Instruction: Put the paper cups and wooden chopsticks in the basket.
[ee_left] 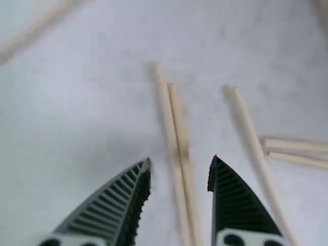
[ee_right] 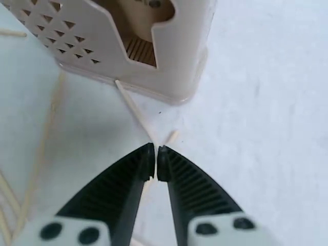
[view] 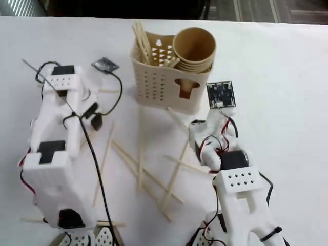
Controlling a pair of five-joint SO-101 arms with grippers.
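Looking down from the high view, a cream perforated plastic basket (view: 154, 87) stands at the far middle of the white bench (view: 287, 61). It holds a stack of tan paper cups (view: 195, 46) and, beside them, a bundle of upright wooden chopsticks (view: 142, 41). More loose wooden chopsticks (view: 139, 164) lie criss-crossed on the bench between the white left arm (view: 51, 128) and the white right arm (view: 238, 189). From above, both arms' bodies cover their own tips.

The left wrist view gives what the high view hides. The black ribbed left fingers (ee_left: 120, 205) stand apart, low over the bench. A touching pair of chopsticks (ee_left: 177, 154) lies between them, and neither finger touches it. A third chopstick (ee_left: 251, 138) lies just beside one finger, and two more (ee_left: 297, 151) are cut off at the frame edge.

In the right wrist view the black right fingers (ee_right: 128, 184) are together, with only a thin slit between the tips, near the basket's (ee_right: 174, 56) corner. A single chopstick (ee_right: 134, 110) runs from the basket's foot to those tips. Whether they pinch it or merely sit above it cannot be made out. A cup's smooth side (ee_right: 138, 48) shows through the basket's handle cut-out, and the rest of the cup is hidden by the wall.
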